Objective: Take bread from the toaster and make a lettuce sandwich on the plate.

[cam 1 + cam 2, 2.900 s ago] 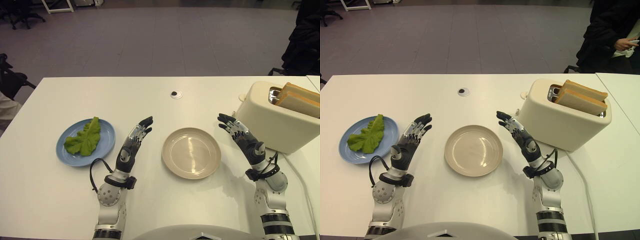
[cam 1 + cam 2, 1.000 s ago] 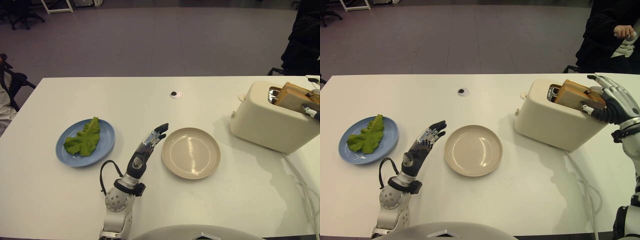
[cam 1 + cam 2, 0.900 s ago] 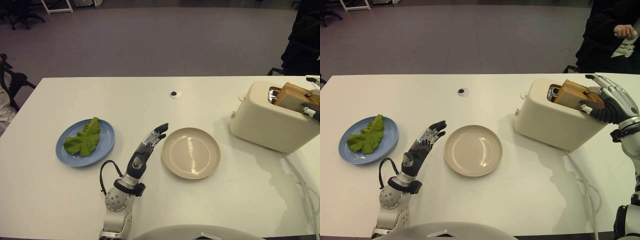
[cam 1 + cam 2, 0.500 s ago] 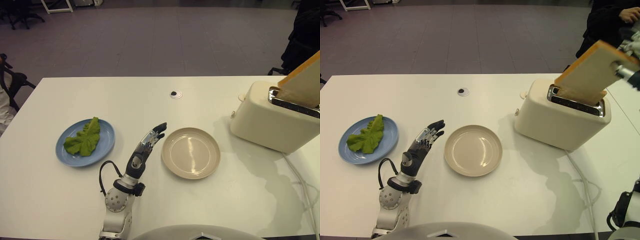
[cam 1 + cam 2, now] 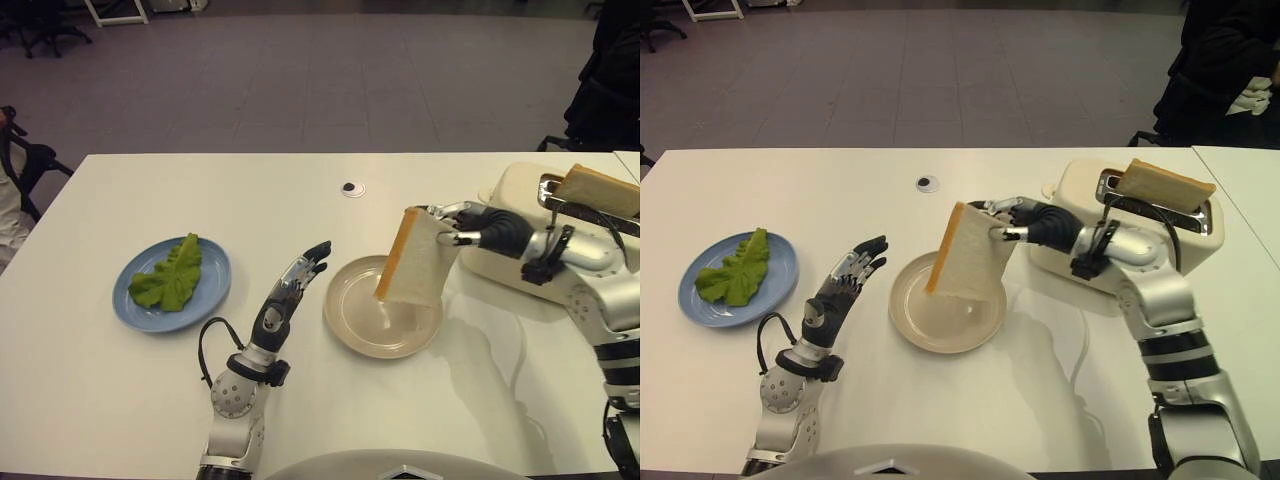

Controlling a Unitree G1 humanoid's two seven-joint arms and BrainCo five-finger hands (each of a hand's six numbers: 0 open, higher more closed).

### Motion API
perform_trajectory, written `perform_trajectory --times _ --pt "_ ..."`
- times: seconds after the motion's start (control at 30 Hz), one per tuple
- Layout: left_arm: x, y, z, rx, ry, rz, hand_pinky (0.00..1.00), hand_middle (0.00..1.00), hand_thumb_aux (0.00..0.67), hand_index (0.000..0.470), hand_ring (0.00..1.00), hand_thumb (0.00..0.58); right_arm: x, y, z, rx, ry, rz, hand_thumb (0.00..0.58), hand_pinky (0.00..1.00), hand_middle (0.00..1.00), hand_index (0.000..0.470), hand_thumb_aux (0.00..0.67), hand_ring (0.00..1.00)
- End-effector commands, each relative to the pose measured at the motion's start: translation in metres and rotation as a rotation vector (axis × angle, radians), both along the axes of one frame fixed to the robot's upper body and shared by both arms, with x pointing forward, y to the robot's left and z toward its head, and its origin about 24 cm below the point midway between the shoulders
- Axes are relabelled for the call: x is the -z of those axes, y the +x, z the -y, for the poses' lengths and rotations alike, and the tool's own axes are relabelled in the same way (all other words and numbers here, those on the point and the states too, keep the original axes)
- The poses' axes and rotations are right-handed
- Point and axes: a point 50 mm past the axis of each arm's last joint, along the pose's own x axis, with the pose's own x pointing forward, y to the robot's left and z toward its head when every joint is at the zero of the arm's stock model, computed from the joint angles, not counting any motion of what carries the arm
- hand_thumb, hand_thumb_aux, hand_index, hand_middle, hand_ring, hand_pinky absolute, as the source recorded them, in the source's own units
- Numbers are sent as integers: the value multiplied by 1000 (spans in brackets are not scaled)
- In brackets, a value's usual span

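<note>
Right hand [image 5: 1025, 222], centre-right of the frame: its fingers are closed on the upper corner of a bread slice [image 5: 968, 256], which hangs tilted above the beige plate [image 5: 902, 300] at the centre. The lower edge of the slice appears close to the plate's surface; whether it touches cannot be told. The arm reaches in from the right, passing in front of the toaster [image 5: 1195, 245].

Left hand [image 5: 840, 290], lower left of centre: released, fingers extended and grasping nothing. It is held edge-up above the desk [image 5: 990, 400], just beside the left rim of the beige plate.

Toaster, upper right of the frame: a second slice [image 5: 1165, 186] stands in its slot, projecting above the top. Blue plate [image 5: 788, 262], left of the frame: it carries a lettuce leaf [image 5: 735, 272], well apart from the beige plate.

Progress, as judged from this arrangement: the first slice is out of the toaster and is being carried to the beige plate, but it is not yet laid flat or let go. The work is in an early stage. What is left: set this slice down, move the lettuce leaf from the blue plate onto it, draw the second slice from the toaster, and lay it on top. The lettuce leaf looks untouched.
</note>
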Motion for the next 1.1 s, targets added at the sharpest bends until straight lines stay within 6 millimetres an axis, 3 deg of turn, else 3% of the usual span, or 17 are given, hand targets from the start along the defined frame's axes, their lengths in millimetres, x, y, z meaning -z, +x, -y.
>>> perform_trajectory --times 0.03,0.2,0.23,0.27,0.3,0.4,0.53,0.67,0.83,0.87,0.9,0.93,1.0,1.03,1.1 --pt "-8 -1 -8 -39 -61 14 0 0 0 0 0 0 38 1 -19 -13 -152 -15 580 0 0 470 670 0" --pt "-25 3 -23 -154 24 40 0 0 0 0 0 0 60 -5 -35 -59 -255 41 580 0 0 468 667 0" --pt "-30 5 -29 -190 95 49 0 0 0 0 0 0 60 -5 -37 -62 -261 58 538 0 0 343 489 0" --pt "-36 6 -35 -227 168 64 0 0 0 0 0 0 60 -6 -38 -63 -263 75 398 0 0 206 294 0" --pt "-43 7 -44 -277 245 80 0 0 0 0 0 0 59 -6 -39 -57 -262 95 5 0 0 2 3 0" --pt "-59 13 -76 -460 683 122 0 0 0 0 0 0 51 -8 -42 -62 -244 149 0 0 0 0 0 0" --pt "-51 32 -131 -686 1295 96 0 0 0 0 0 0 42 -9 -36 -16 -227 200 0 0 0 0 0 0" --pt "-38 36 -184 -804 1607 -14 0 0 0 0 0 0 24 -16 -33 15 -147 273 0 0 0 0 0 0" --pt "-10 33 -216 -811 1768 -149 0 0 0 0 0 0 14 -28 -31 9 -71 310 0 0 0 0 0 0" --pt "-3 32 -220 -796 1781 -179 0 0 76 53 0 124 14 -31 -32 3 -62 310 0 0 0 0 0 0" --pt "5 32 -221 -775 1781 -199 0 0 108 76 0 172 15 -33 -33 -2 -56 311 0 0 0 0 0 0" --pt "13 33 -218 -746 1776 -212 0 0 339 238 0 438 15 -35 -34 -7 -50 314 0 0 0 0 0 0" --pt "23 37 -213 -702 1768 -222 0 0 452 317 0 519 15 -37 -35 -9 -45 319 0 0 0 0 0 0" --pt "27 38 -211 -686 1763 -224 0 0 657 461 0 580 14 -38 -35 -10 -43 323 0 0 0 0 0 0" --pt "28 39 -209 -674 1741 -215 0 0 670 470 0 580 13 -39 -36 -11 -40 331 0 0 0 0 0 0"
